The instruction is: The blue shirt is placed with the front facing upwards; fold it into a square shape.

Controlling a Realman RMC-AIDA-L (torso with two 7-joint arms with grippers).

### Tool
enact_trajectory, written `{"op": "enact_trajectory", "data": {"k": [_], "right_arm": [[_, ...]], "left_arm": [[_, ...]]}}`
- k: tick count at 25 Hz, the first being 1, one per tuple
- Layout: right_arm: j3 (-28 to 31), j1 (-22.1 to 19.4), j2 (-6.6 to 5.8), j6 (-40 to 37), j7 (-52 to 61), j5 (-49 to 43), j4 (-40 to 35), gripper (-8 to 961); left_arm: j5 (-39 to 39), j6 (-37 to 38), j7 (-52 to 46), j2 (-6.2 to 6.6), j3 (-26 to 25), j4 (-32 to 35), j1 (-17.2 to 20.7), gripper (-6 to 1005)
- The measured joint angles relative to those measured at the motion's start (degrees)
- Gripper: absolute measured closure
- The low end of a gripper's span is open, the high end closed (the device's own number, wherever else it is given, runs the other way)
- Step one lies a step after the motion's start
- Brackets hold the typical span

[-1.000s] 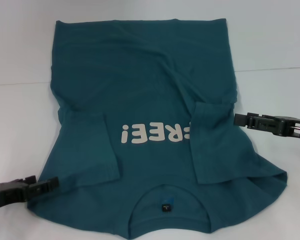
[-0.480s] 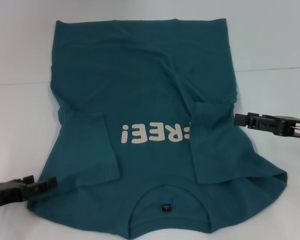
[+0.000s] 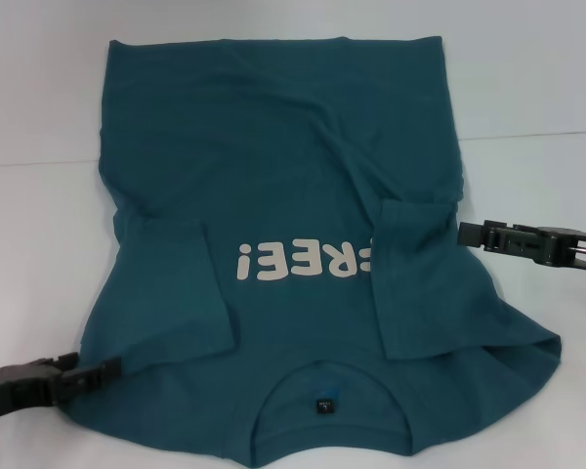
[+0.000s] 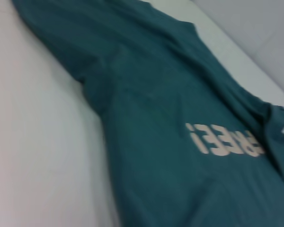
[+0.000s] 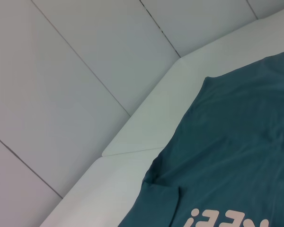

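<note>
Well, the shirt [image 3: 293, 254] lay spread flat on the white surface [image 3: 39, 117], filling the middle of the head view, collar at six o'clock and hem at twelve. Front side was up: the cream lettering [image 3: 303, 262] read upside down across the chest, and the small dark neck label [image 3: 323, 404] sat inside the collar. Both short sleeves were folded in over the body, one at eight o'clock of the lettering, the other at three, its edge covering the first letter.

Down at eight o'clock, the left claw [image 3: 105, 369] reached in from the edge, its tip just touching the shirt's border near the shoulder. Its fingers were parted, and it had no visible hold on the cloth.

Over at three o'clock, the right claw [image 3: 464, 234] hung level, its tip at the shirt's side edge just beside the folded sleeve. Its opening could not be told.

From the left wrist, the shirt [image 4: 180, 142] ran slantwise over the surface [image 4: 38, 142], lettering [image 4: 225, 138] showing. From the right wrist, the shirt [image 5: 227, 156] lay near the surface's [image 5: 146, 127] far corner.
</note>
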Motion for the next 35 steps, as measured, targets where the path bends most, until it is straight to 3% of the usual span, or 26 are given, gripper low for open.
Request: {"op": "enact_trajectory", "data": {"k": [9,25,35], "right_arm": [[0.0,0.0,0.00,0.2,0.0,0.0,0.0,11],[0.0,0.1,0.00,0.6,-0.1,0.0,0.1,11],[0.0,0.0,-0.06,0.6,0.0,0.0,0.1,9]], "left_arm": [[0.1,5.2,0.2,0.17,0.1,0.8,-0.5,111],[3.0,3.5,-0.1,0.20,-0.9,2.7,0.9,111],[3.1,7.2,-0.4,0.33,-0.2,3.1,0.1,111]]}}
